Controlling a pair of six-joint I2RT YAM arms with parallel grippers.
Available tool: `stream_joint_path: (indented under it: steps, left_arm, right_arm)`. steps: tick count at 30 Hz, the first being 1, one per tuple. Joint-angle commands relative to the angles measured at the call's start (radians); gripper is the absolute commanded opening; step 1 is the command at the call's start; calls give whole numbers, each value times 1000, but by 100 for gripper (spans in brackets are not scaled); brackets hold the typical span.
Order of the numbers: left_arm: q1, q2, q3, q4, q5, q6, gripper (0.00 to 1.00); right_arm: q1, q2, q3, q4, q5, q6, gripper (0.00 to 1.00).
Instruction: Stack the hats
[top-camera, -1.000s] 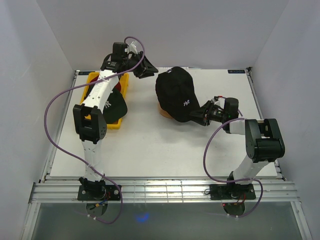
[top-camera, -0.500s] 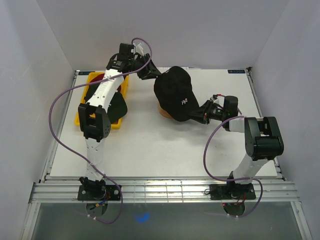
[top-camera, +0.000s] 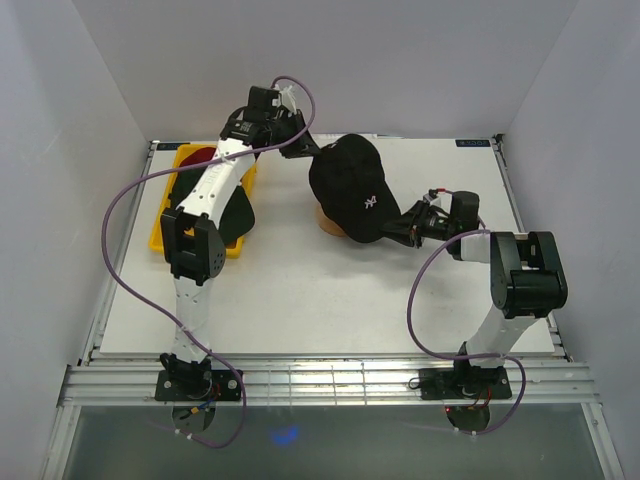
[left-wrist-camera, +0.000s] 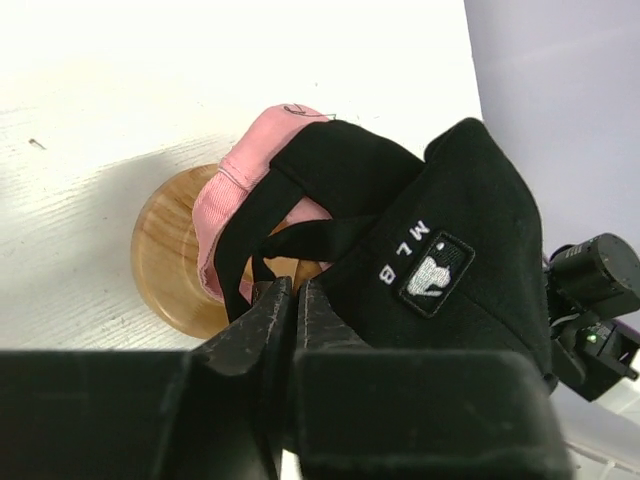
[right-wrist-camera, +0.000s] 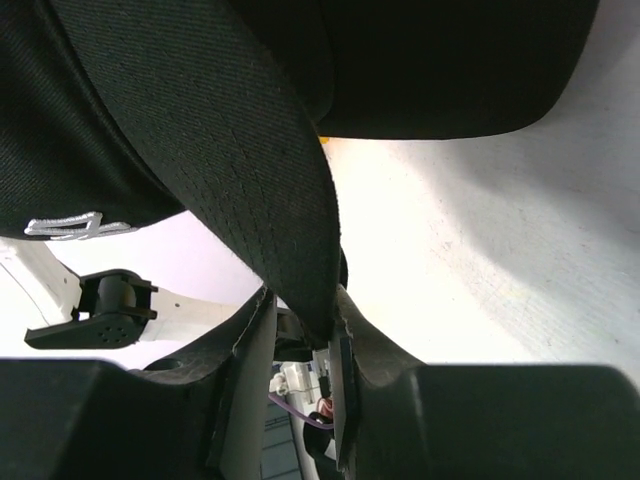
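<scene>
A black cap (top-camera: 350, 190) with a small white logo sits above the middle of the counter (top-camera: 300, 300), draped over a round wooden stand (top-camera: 325, 222) whose edge shows at the cap's lower left. Both arms hold this cap. The left end effector (top-camera: 308, 150) reaches in from the upper left and is clenched on the cap's rear edge. In the left wrist view its 2 fingers (left-wrist-camera: 270, 310) are pressed together on the black fabric just below the back strap, beside a white MLB patch. That view also shows the black cap's pink inner band, above the wooden stand (left-wrist-camera: 165, 260). The right end effector (top-camera: 398, 228) comes in from the right of the frame and grips the cap's brim. In the right wrist view the brim (right-wrist-camera: 230, 150) runs down between the 2 fingers, which are clamped on it. Whether the dark curved edge at the top of that view belongs to the same cap, I cannot tell. At the upper left of the top view a yellow tray (top-camera: 160, 238) holds a dark green cap (top-camera: 237, 210) at its right side and a red cap (top-camera: 200, 155) at its far end, both partly hidden by the left arm.
</scene>
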Motion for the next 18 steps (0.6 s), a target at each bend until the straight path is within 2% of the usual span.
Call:
stream_joint_path:
  steps: [1,4,10,17,18]
  left_arm:
    - [-11,8,29,-16,-42,27,11]
    - [-17,11,22,-18,-65,26,0]
    - [-30,3,-17,-22,-118,33,0]
    - [-30,-20,-31,-33,-160,58,0]
    - [-30,-18,-30,-36,-164,61,0]
  right_arm:
    - [-25,38,23,-32,44,1,16]
    - [-33,67,24,-33,46,3,10]
    - [-70,124,47,-90,66,-2,8]
    - [-113,158,151,-294,99,-104,8]
    - [-116,162,173,-364,107,-152,8]
